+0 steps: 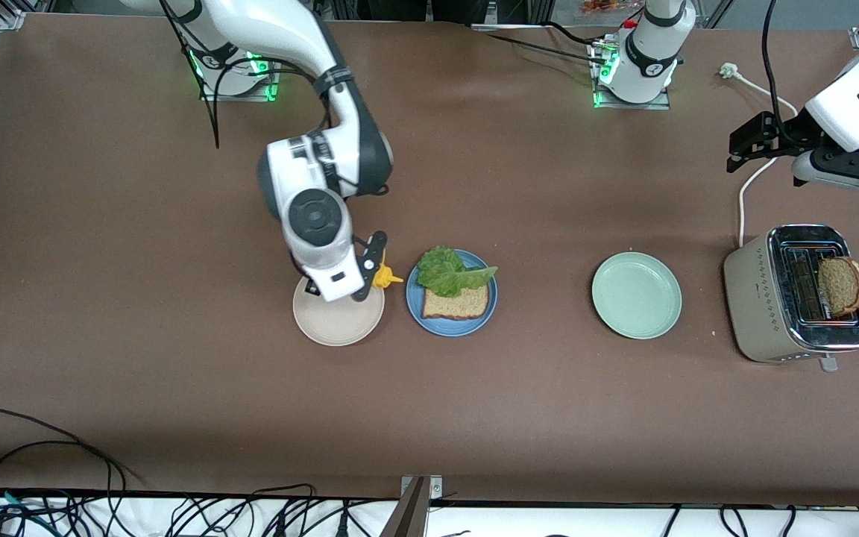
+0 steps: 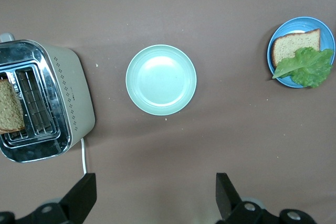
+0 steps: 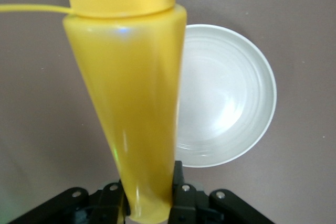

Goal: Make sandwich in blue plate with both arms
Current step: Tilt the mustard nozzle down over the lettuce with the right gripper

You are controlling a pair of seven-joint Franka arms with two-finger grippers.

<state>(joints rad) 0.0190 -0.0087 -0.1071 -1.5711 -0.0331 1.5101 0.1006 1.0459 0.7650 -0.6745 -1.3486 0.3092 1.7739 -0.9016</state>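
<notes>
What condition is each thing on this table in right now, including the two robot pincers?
Blue plate: holds one bread slice with lettuce leaf on top; no second slice yet.
Beige plate: bare.
Mint-green plate: bare.
Toaster: one bread slice sticking up from a slot.
Yellow squeeze bottle: held tilted, capped nozzle toward the blue plate.
Right pincer: shut on the bottle, over the beige plate.
Left pincer: open, holding nothing, waiting.

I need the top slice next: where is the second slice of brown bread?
In the front view, the brown bread slice stands in a slot of the beige toaster, at the left arm's end of the table, beside the mint-green plate.
</notes>
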